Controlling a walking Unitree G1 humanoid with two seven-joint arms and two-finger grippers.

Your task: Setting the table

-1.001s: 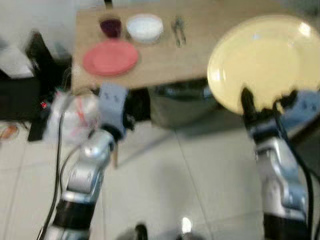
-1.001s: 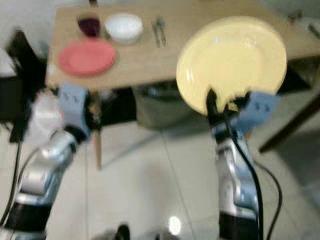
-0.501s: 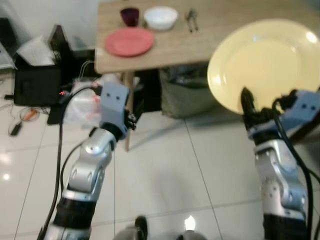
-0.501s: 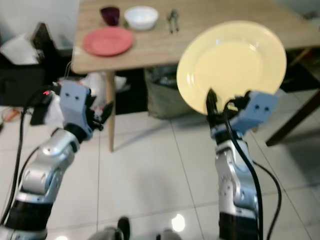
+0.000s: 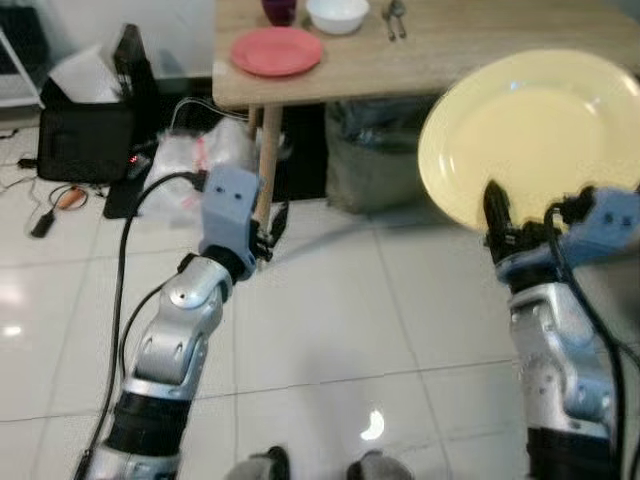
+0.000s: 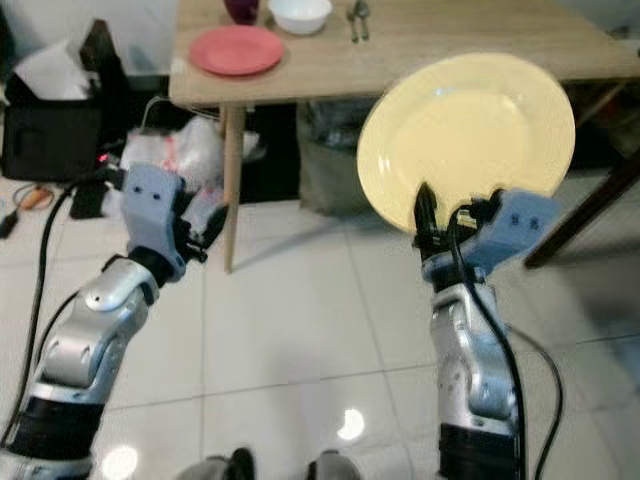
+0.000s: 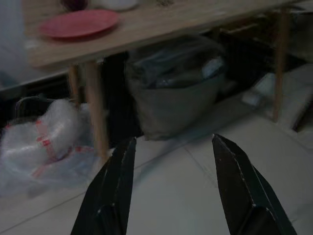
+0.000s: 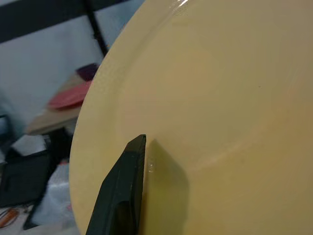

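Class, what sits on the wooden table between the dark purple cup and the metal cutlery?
A white bowl sits between the dark purple cup and the metal cutlery, seen in both eye views.

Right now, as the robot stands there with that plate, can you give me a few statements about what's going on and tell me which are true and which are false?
1. The right gripper holds a yellow plate by its rim. True.
2. The yellow plate already rests on the wooden table. False: it is held up in the air in front of the table.
3. A red plate lies on the table. True.
4. The left gripper grips a spoon. False: its fingers are open and empty.
5. A white bowl sits on the floor. False: it is on the table.
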